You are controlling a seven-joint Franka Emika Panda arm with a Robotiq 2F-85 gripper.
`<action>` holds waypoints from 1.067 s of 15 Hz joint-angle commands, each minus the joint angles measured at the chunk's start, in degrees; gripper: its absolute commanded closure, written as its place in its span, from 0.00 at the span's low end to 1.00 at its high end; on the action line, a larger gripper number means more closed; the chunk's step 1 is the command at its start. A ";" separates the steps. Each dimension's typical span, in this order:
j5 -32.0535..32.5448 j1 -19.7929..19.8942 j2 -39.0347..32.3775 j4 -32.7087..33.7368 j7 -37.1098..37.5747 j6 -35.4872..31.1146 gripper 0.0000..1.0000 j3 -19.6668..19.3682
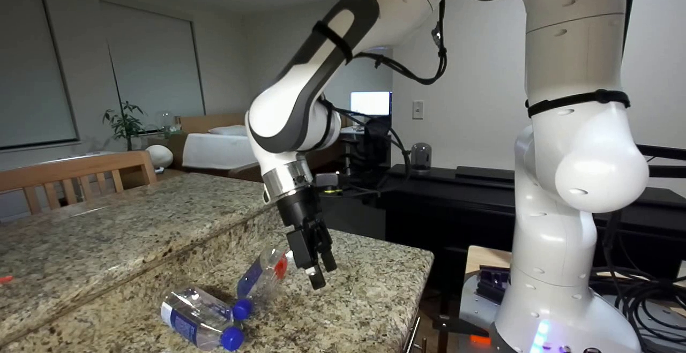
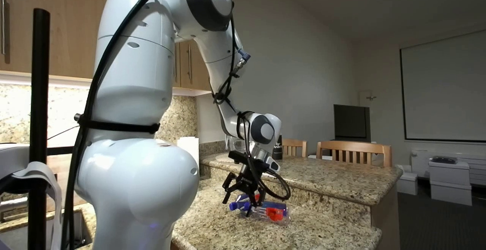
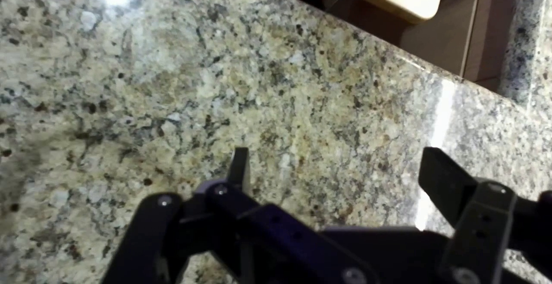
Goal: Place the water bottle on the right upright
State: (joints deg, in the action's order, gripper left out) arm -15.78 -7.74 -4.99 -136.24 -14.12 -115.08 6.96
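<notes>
i see the water bottle, clear plastic, slim, capped in blue, with a blue label band and a red patch showing. it lies on its side on the granite counter, just beside a second bottle; whether they touch, i cannot tell.

Two water bottles lie on the counter, caps near each other; in an exterior view a raised ledge is to their left, a chair beyond it.
</notes>
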 commanded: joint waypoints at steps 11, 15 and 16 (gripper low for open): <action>-1.16 6.89 -2.23 0.96 -12.31 -3.75 0.85 -3.66; -1.87 5.38 -9.43 7.23 -10.56 -6.74 0.96 -2.06; -1.94 5.32 -10.96 8.75 -10.10 -7.88 0.97 -1.52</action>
State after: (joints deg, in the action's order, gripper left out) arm -16.28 -1.88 -9.56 -132.59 -24.22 -119.63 3.92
